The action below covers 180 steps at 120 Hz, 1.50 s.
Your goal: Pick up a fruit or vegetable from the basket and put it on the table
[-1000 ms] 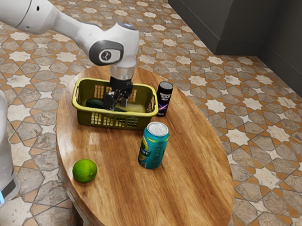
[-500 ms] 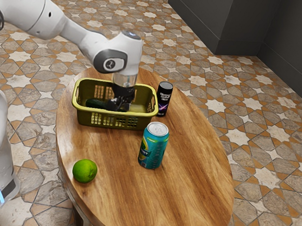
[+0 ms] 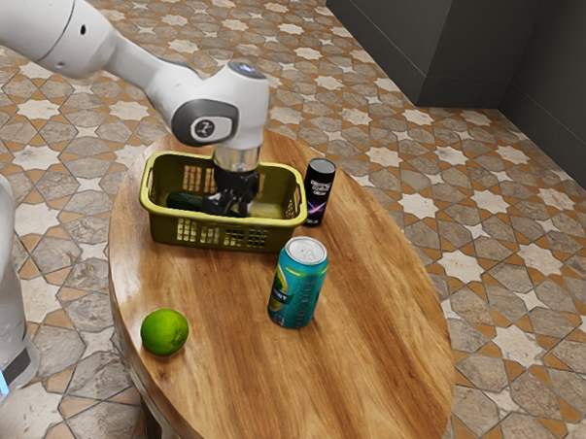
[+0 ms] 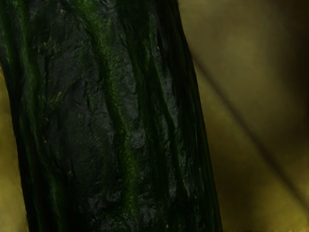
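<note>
- The black gripper [image 3: 232, 199] is down inside the green basket [image 3: 161, 228].
- I cannot tell if the gripper is spread wide, pressed together or pinching something.
- The dark green cucumber [image 3: 187, 201] is in the basket, right by the gripper. One end of it pokes out toward the exterior view's left.
- In the wrist view, the cucumber looks very near. Its skin is bumpy, with lighter green stripes running along it.
- The basket has little holes in its sides and sits on the round wood table [image 3: 376, 342].
- A black can [image 3: 320, 191] with white letters and a purple streak stands up just beside the basket, at its end on the exterior view's right.
- A blue-green drink can [image 3: 298, 285] with a silver top stands up on the table, near the basket.
- A round green lime [image 3: 165, 332] sits on the table, near the edge on the exterior view's left.
- The white arm [image 3: 155, 72] reaches in from the upper left of the exterior view, and its hand points down.
</note>
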Available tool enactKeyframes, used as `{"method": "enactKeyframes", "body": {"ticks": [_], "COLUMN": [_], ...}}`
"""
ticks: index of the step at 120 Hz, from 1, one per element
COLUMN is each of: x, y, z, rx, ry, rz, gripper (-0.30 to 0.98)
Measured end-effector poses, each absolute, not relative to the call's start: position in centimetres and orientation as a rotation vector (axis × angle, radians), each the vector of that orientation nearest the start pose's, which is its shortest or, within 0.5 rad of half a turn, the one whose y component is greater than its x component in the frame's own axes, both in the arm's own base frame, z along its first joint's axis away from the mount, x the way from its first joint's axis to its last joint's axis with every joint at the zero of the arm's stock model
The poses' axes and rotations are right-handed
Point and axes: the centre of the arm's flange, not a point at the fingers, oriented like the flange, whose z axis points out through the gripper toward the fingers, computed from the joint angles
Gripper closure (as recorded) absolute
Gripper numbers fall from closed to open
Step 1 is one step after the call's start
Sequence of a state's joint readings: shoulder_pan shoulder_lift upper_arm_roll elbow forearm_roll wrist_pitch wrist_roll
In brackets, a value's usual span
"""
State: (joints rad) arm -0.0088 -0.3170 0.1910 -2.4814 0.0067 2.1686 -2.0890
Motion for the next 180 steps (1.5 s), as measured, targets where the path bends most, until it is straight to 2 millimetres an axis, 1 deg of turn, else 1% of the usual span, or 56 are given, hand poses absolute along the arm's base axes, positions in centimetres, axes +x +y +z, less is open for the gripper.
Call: {"method": "enactKeyframes", "body": {"ticks": [21,28,46,52,57,61,65,70,75,79,82,91,108,130,133,136,149,152,156,161,169,180], "x": [42.4,42.4,42.4,42.4,42.8,43.3,44.1,44.8,45.6,46.2,46.5,46.8,46.3,45.8,45.7,45.6,45.3,45.5,46.1,47.5,49.6,50.9], "y": [7.5,7.5,7.6,7.8,8.2,8.6,8.8,8.7,8.1,7.5,7.1,6.0,4.3,5.1,5.4,6.2,11.5,12.6,14.0,15.7,19.2,22.9], "z": [41.0,41.2,41.5,42.8,44.4,46.4,49.4,52.5,55.3,56.9,57.8,59.2,60.4,60.3,60.2,60.1,58.7,58.7,58.8,59.1,59.2,59.0], "rx": [1.367,1.384,1.413,1.432,1.440,1.442,1.443,1.452,1.470,1.489,1.504,1.544,1.603,1.607,1.600,1.585,1.501,1.487,1.476,1.474,1.459,1.459], "ry": [2.788,2.785,2.777,2.760,2.744,2.728,2.702,2.680,2.657,2.643,2.637,2.634,2.639,2.684,2.695,2.712,2.825,2.842,2.859,2.870,2.894,2.915], "rz": [-0.051,-0.038,-0.014,0.039,0.092,0.140,0.203,0.267,0.323,0.358,0.376,0.401,0.415,0.400,0.396,0.392,0.369,0.374,0.382,0.396,0.415,0.422], "gripper": [0.40,0.44,0.47,0.47,0.46,0.45,0.43,0.40,0.46,0.50,0.51,0.51,0.51,0.52,0.52,0.52,0.52,0.52,0.52,0.52,0.52,0.52]}}
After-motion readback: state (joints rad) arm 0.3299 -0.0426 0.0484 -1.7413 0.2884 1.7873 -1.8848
